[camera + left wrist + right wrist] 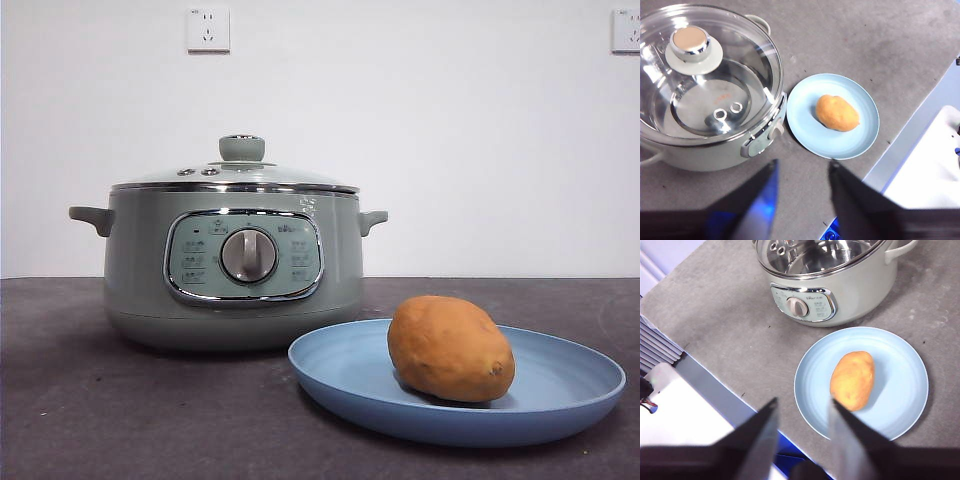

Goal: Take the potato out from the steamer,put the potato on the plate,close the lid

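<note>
With both arms pulled back above the scene, I see the plate (560, 400) nearest to me in the front view, a shallow blue dish resting flat on the dark grey worktop (120, 420). The potato (450, 348) lies on its side inside the plate, orange-brown and matte, touching only the plate's floor. Just behind the plate and to its side stands the steamer (135, 270), pale sage green, its control panel and silver dial (248, 255) facing me. The plate's rim comes close to the steamer's base; I cannot tell whether they touch. The lid (290, 178) sits closed on the steamer, its chrome rim level all round and its green knob (241, 148) upright on top. Farther back than the steamer is a white wall with two sockets (208, 29) high up.

From the left wrist view, the left claw (802, 167) hangs in the air above the worktop, near the plate (805, 100) and the steamer (715, 160), its jaws apart and holding nothing. Through the glass lid (760, 55) I see the bare metal inside of the steamer.

From the right wrist view, the right claw (802, 407) hangs above the plate's near rim (812, 405), jaws apart and holding nothing, with the potato (852, 380) on the plate and the steamer (860, 295) beyond it.
</note>
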Motion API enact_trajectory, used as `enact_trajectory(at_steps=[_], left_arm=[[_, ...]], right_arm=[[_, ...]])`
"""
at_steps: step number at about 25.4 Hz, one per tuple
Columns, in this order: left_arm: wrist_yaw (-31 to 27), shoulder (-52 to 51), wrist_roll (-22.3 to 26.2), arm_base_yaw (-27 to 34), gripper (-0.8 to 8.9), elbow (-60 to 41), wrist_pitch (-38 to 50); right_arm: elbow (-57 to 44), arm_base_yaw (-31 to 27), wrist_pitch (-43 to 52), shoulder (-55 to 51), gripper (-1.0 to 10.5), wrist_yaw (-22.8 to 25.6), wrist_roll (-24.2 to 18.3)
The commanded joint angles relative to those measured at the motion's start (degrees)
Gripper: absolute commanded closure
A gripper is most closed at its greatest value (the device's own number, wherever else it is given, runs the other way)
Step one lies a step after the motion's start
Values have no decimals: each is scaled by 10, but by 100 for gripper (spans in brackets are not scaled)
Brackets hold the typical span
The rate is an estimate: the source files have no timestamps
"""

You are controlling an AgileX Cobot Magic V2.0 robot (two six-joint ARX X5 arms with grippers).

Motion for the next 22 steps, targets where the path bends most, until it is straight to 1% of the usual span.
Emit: enact_trajectory(at_steps=[1, 18, 22], left_arm=[[1, 1, -3, -2, 817, -3, -3], [-1, 1, -3, -2, 817, -3, -2], [-10, -5, 11, 5, 817, -3, 7]], right_arm=[[0, 0, 3, 0, 946, 2, 3], [0, 0, 3, 0, 946, 2, 3], [0, 0, 3, 0, 946, 2, 3]])
